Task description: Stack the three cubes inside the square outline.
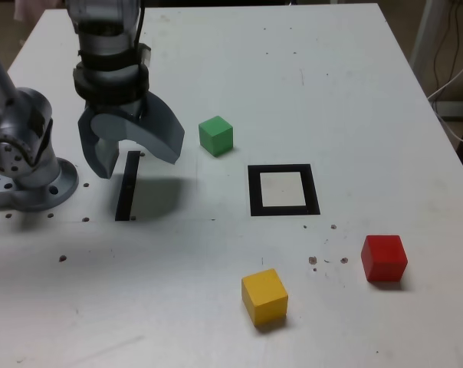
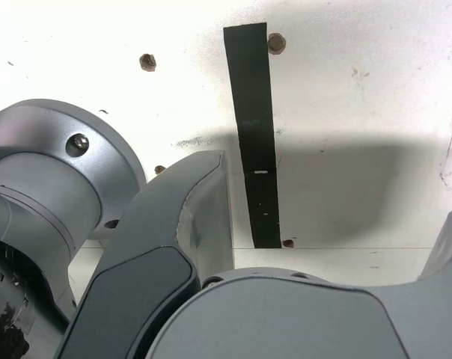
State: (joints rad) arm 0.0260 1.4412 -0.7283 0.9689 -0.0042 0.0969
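Before reaching for any cube, picture a straight, unhurried route measured from the square outline (image 1: pixel 255 192), bare in its pale centre and ready for the base of the stack. Seen in the exterior view: to the outline's upper left, the green cube (image 1: pixel 216 136); below and slightly left of it, the yellow cube (image 1: pixel 264 297); to its lower right, the red cube (image 1: pixel 384 259). All apart, all directly on the worktop (image 1: pixel 178 322), outside the border.

Well to the outline's left in that view, over the black strip (image 1: pixel 127 188), the gripper (image 1: pixel 138 168): spread wide, holding nothing, clear of the surface.

Probably best to begin with the green cube, apparently the closest. Travel high, centre above it, and turn to match its faces, for fear of pinching corners and twisting it. Descend straight, close gently around opposite sides, then lift before moving across. Set it flat and central within the border; open evenly and rise vertically. Above all, align this base carefully, to leave good footing for two more.
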